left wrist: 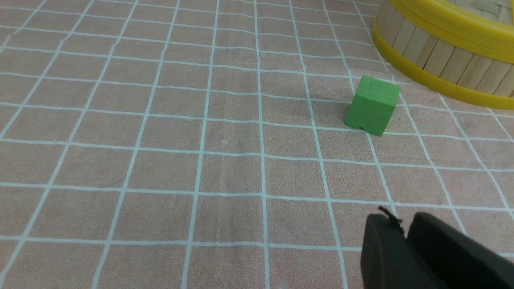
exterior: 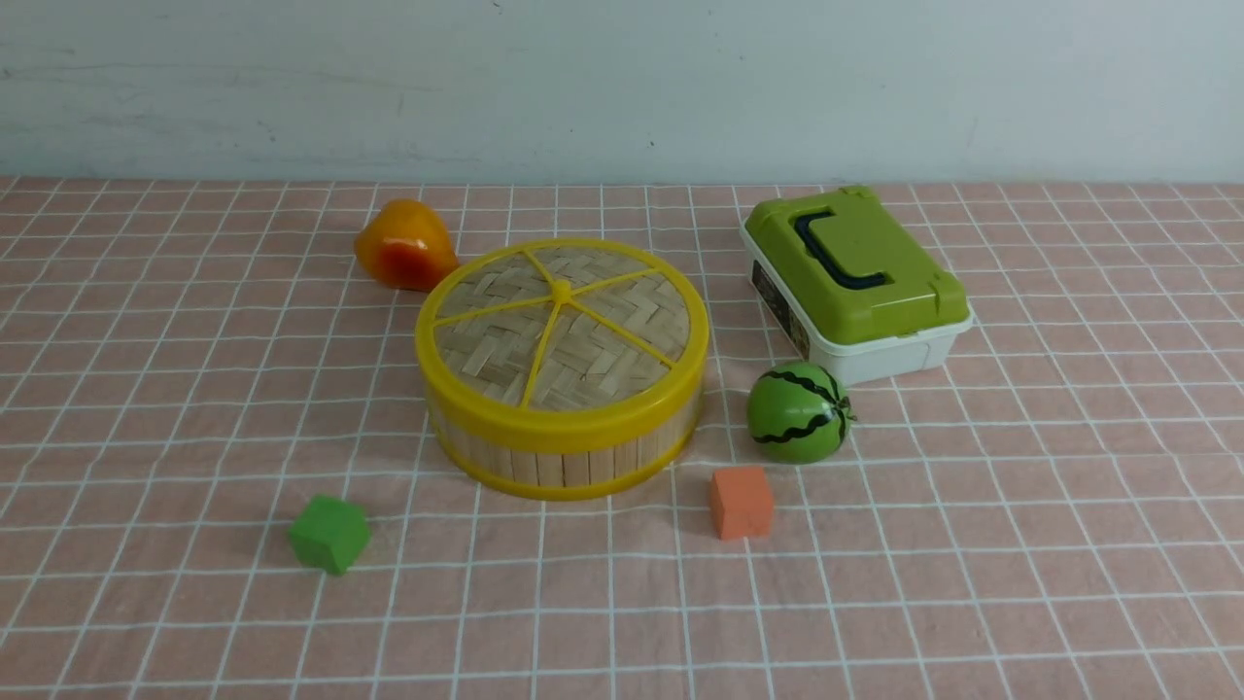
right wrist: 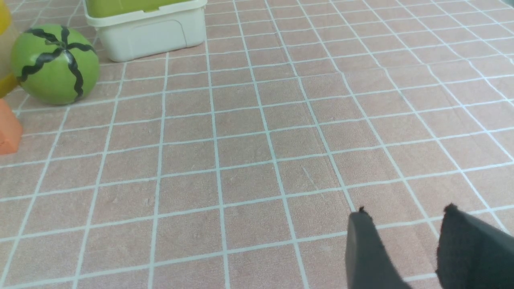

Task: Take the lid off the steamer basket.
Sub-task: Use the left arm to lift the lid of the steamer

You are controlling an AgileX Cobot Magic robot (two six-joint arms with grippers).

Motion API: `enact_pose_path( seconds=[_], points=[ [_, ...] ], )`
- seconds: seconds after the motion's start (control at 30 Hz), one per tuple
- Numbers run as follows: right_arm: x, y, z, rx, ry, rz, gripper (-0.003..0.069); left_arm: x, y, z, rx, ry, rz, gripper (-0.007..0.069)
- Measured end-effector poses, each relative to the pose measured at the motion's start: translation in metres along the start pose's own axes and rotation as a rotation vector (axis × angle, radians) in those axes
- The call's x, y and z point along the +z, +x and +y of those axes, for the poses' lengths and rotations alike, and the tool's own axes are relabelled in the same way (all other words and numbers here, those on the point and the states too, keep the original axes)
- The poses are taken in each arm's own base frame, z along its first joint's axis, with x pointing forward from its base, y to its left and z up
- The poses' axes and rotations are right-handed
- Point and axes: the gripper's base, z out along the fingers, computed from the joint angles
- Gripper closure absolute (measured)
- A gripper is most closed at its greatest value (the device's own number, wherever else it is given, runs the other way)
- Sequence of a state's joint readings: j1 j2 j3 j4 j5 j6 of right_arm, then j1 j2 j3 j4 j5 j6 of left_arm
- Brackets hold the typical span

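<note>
Here, the lid [exterior: 562,321] sat flush on the basket [exterior: 564,457], its rim lapping the wall, which likely kept it centred. Well short of the basket, the left gripper [left wrist: 403,220] was closed and empty; the right gripper [right wrist: 405,210] stood parted, empty.

A pale, scuffed wall [exterior: 622,87] stands behind a table covered by a pink white-gridded cloth [exterior: 1020,544].

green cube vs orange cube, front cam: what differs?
Place: green cube left-front of the steamer basket; orange cube right-front, just in front of the toy watermelon.
Pose: green cube corner-on to the camera; orange cube nearly square-on.
Colour: green cube green, orange cube orange.
Shared: small blocks lying free on the checked cloth.
</note>
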State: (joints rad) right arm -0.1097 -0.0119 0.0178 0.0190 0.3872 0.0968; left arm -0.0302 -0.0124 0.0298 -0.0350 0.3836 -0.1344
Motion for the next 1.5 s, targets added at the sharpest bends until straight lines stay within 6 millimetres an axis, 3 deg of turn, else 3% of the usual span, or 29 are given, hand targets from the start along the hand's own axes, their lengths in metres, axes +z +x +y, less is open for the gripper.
enact_pose_path(
  seconds=[0.33,0.63,0.9,1.0,1.03,1.13,1.2,1.23,1.33,1.4,1.43,1.5],
  points=[
    [0.0,0.0,0.0,0.0,0.0,0.0,0.0417,0.0,-0.008,-0.001,0.0,0.012,-0.09,0.0532],
    [0.0,0.0,0.0,0.0,0.0,0.0,0.0417,-0.027,-0.064,-0.009,0.0,0.106,-0.785,0.0521],
    [0.0,0.0,0.0,0.0,0.0,0.0,0.0417,-0.054,-0.082,-0.01,-0.127,0.227,-1.129,0.0514],
    [0.0,0.0,0.0,-0.001,0.0,0.0,0.0417,-0.079,-0.113,-0.016,-0.292,0.382,-1.211,0.0531],
    [0.0,0.0,0.0,-0.001,0.0,0.0,0.0417,-0.08,-0.115,-0.017,-0.299,0.384,-1.197,0.0538],
    [0.0,0.0,0.0,-0.001,0.0,0.0,0.0417,-0.109,-0.165,-0.029,-0.296,0.378,-1.056,0.0632],
    [0.0,0.0,0.0,-0.001,0.0,0.0,0.0417,-0.11,-0.178,-0.032,-0.268,0.341,-0.992,0.0637],
    [0.0,0.0,0.0,-0.001,0.0,0.0,0.0417,-0.101,-0.204,-0.036,-0.219,0.252,-0.843,0.0637],
    [0.0,0.0,0.0,-0.001,0.0,0.0,0.0417,-0.075,-0.22,-0.036,-0.191,0.16,-0.667,0.0637],
    [0.0,0.0,0.0,-0.001,0.0,0.0,0.0417,-0.054,-0.225,-0.036,-0.183,0.118,-0.568,0.0637],
    [0.0,0.0,0.0,-0.001,0.0,0.0,0.0417,-0.028,-0.225,-0.034,-0.187,0.077,-0.452,0.0637],
    [0.0,0.0,0.0,-0.001,0.0,0.0,0.0417,0.003,-0.221,-0.032,-0.198,0.027,-0.303,0.0637]
  ],
)
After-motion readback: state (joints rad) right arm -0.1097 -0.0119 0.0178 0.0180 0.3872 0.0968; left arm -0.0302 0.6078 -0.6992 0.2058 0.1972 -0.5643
